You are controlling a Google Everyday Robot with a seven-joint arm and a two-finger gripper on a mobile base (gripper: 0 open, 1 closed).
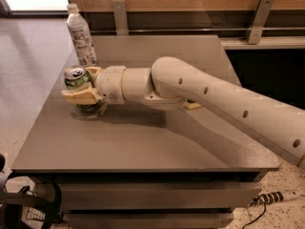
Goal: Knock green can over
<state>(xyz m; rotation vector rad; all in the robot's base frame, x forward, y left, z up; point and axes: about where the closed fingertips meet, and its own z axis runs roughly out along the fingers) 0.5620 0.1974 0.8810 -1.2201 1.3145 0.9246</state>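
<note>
On table (143, 147), green can (76, 78) between fingers (82, 97).

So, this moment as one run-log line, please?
can: upright on table | gripper: around can | bottle: upright behind can | knock: not yet done

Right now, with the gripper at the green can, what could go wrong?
1. The clear bottle stands just behind the green can; a push backward may topple it too.
2. The can sits near the table's left edge; tipped that way, it could roll off.
3. The gripper brackets the upright can, so it may slide rather than fall.
</note>
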